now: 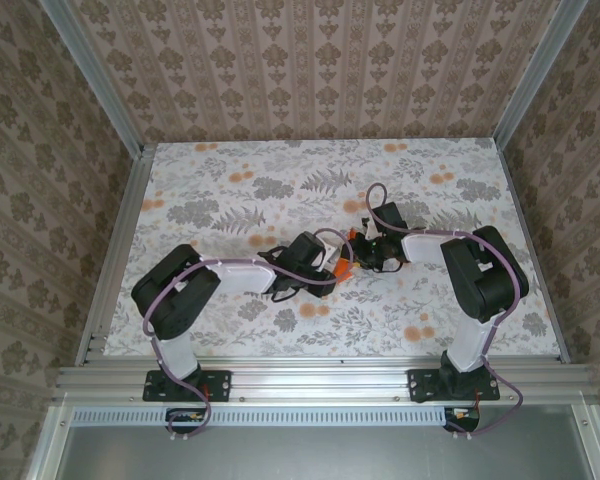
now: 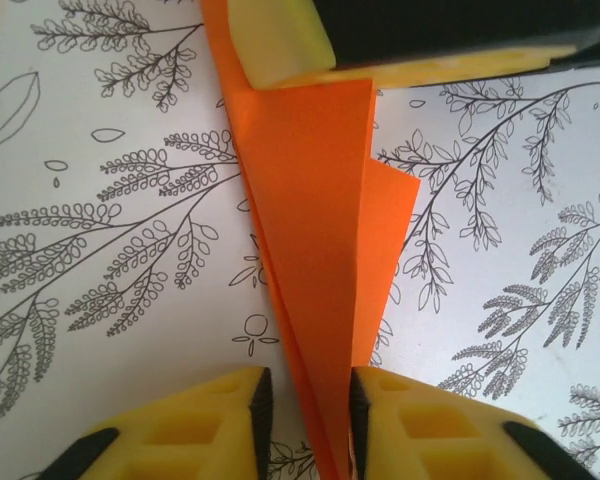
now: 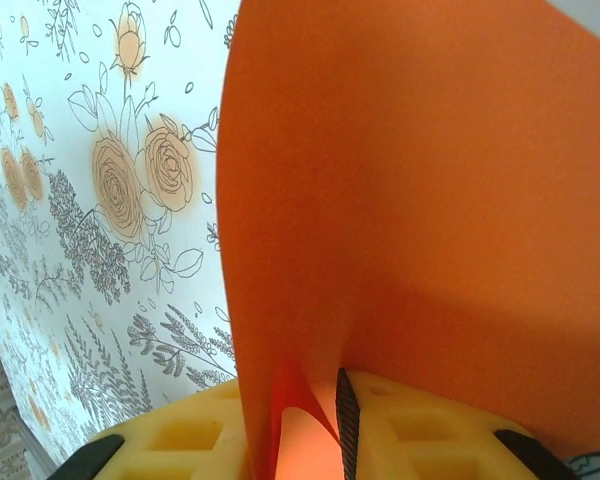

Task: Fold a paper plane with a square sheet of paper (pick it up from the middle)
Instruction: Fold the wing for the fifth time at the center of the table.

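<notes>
A bright orange paper sheet [image 1: 343,266] [image 2: 315,200], folded into a narrow pointed shape, is seen over the middle of the floral-printed table top [image 1: 230,200], between the two arms. Its pointed end is flanked by the yellow-fingered left gripper [image 2: 310,415], whose jaws stand narrow; whether the tip is pinched cannot be told. The wider end lies between the parted pads of the right gripper [image 3: 305,425], and the sheet spreads out beyond those fingers.

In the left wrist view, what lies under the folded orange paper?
The leaf-printed table cover shows on both sides of the orange paper, which lies between the left gripper's fingers. Whatever lies directly beneath the paper is covered.
</notes>
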You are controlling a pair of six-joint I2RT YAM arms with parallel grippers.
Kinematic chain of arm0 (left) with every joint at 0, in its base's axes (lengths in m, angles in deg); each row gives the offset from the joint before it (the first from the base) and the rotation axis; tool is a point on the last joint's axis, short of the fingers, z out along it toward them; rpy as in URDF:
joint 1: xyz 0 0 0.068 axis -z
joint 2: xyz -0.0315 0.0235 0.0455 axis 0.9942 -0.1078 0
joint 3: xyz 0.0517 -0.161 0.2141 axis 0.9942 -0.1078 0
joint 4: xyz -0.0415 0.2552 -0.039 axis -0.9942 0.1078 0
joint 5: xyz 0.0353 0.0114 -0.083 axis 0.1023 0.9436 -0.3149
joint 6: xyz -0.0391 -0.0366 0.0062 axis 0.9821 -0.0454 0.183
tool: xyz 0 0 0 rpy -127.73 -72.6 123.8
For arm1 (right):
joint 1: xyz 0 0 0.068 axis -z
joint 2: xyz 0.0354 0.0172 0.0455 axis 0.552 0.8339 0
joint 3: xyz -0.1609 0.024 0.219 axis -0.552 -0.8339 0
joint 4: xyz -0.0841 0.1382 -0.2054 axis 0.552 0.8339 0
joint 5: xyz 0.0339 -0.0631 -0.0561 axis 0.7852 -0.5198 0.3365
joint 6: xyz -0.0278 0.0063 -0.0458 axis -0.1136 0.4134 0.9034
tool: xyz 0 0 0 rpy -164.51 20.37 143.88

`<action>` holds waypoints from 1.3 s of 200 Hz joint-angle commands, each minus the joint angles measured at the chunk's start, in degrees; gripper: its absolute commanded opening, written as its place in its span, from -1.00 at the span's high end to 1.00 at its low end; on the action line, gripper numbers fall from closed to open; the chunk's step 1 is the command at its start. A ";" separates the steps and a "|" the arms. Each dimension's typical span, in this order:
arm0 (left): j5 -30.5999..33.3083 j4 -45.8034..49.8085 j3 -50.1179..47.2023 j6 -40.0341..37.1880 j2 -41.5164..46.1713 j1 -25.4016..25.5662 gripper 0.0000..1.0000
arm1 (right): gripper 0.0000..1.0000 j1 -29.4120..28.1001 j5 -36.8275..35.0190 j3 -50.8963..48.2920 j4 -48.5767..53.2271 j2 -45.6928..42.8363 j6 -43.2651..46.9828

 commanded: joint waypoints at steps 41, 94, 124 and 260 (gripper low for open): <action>5.49 1.65 0.61 -0.80 -0.58 1.20 0.69 | 0.48 0.44 -2.47 1.53 3.92 1.18 -0.56; 12.96 2.41 0.67 -0.35 -0.78 2.87 0.82 | 0.47 0.40 -1.80 2.05 4.33 1.34 -0.74; 16.38 2.76 0.68 -0.66 -1.18 3.96 0.84 | 0.44 0.44 -1.20 2.41 5.11 -0.20 -1.20; 28.19 5.67 2.22 -1.62 -3.92 7.74 0.82 | 0.81 0.39 -4.78 1.95 11.11 -3.06 0.07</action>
